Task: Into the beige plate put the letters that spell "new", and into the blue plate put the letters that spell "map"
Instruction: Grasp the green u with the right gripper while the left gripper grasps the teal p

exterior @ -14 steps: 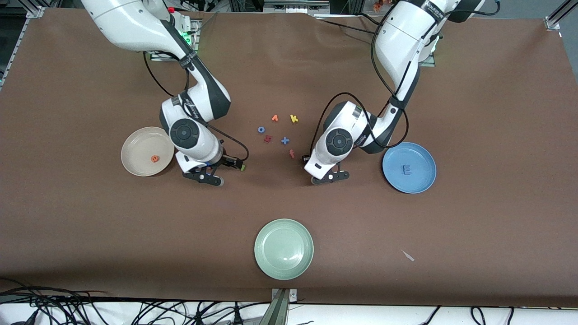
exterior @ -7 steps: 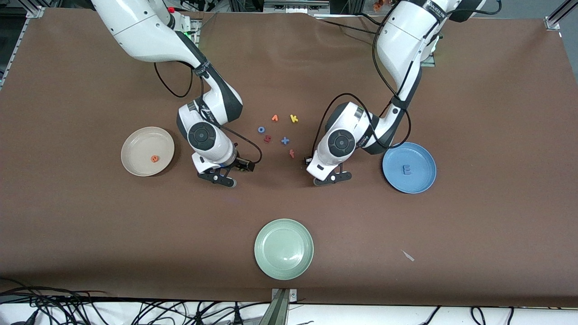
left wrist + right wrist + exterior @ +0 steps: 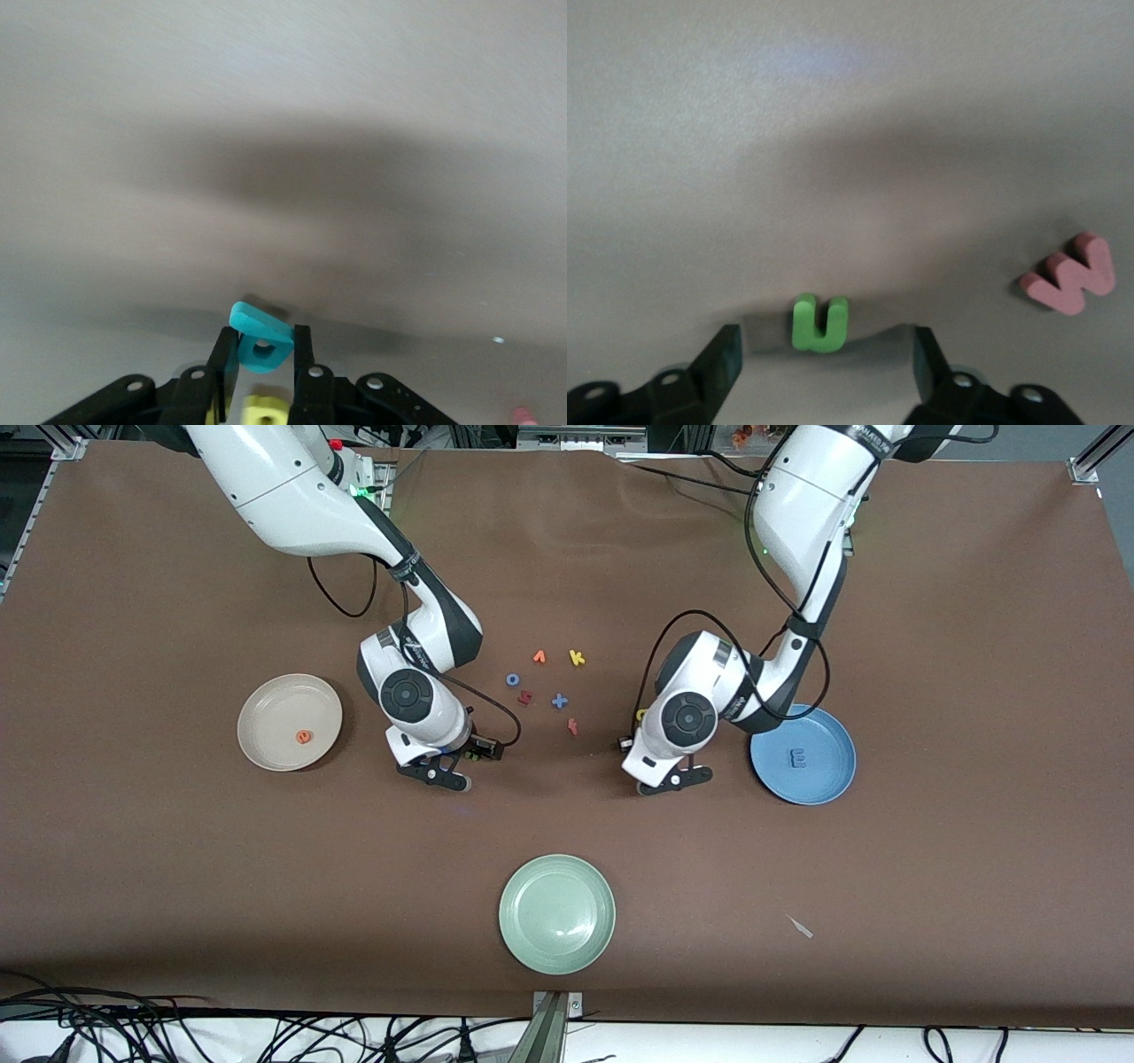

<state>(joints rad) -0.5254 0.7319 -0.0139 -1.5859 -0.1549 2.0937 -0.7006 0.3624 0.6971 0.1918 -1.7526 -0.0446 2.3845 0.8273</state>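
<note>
My left gripper [image 3: 262,333] is shut on the teal "p" [image 3: 266,352], held just over the table beside the yellow "a" [image 3: 640,714], close to the blue plate [image 3: 828,779]. The periwinkle "m" [image 3: 798,758] lies in that plate. My right gripper [image 3: 826,336] is open and low over the table, its fingers on either side of the green "n" [image 3: 820,321] and apart from it. The pinkish-red "w" [image 3: 1070,274] lies a little way off. The orange "e" [image 3: 304,736] lies in the beige plate [image 3: 266,708]. The front view hides the "n" and "p" under the hands.
A cluster of loose letters lies mid-table between the arms: orange "v" [image 3: 539,657], yellow "k" [image 3: 577,658], blue "o" [image 3: 512,679], a blue cross [image 3: 559,701] and red "f" [image 3: 572,727]. A pale green plate [image 3: 557,913] sits nearer the front camera.
The left gripper closed on the teal "p" and shifted toward the blue plate, uncovering the yellow "a". The right arm moved away from the beige plate toward mid-table.
</note>
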